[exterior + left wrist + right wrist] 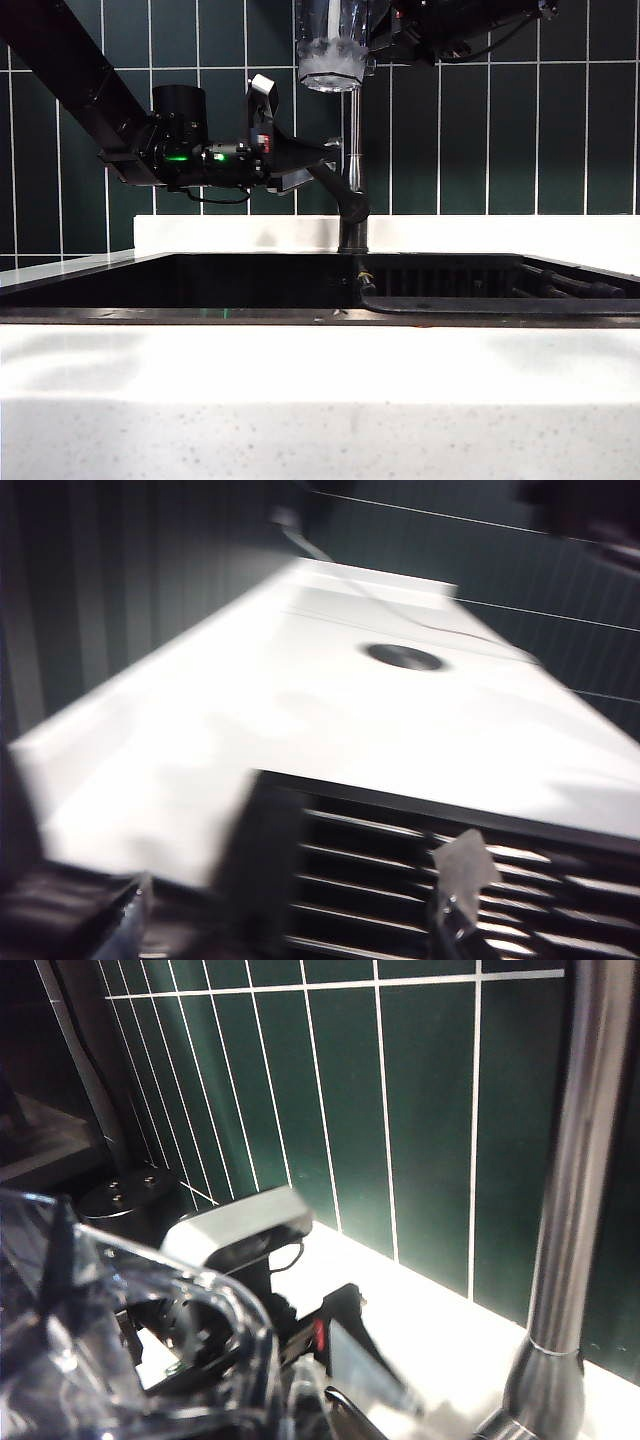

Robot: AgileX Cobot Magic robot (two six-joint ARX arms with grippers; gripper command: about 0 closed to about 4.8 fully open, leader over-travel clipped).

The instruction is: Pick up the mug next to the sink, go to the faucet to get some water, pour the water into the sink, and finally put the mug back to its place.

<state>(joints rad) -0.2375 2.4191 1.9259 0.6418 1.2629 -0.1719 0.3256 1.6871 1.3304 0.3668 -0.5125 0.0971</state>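
Up top, the mug (333, 45) is clear faceted glass with a thick base, hanging high above the sink (200, 285), right by the top of the faucet (353, 140), just left of the grey pipe. Water is running into it, frothing at the bottom. The right gripper (385, 40) comes in from the upper right with its jaws clenched on the mug; in the right wrist view the glass wall (120, 1340) fills the near corner, the pipe (575, 1190) beside it. The left gripper (320, 165) sits at the faucet's angled lever, jaws spread around it, though contact is hard to call. The sink is a wide black basin in the white speckled desk (320, 400), its ribbed rack (480, 880) dark, nothing visible in it.
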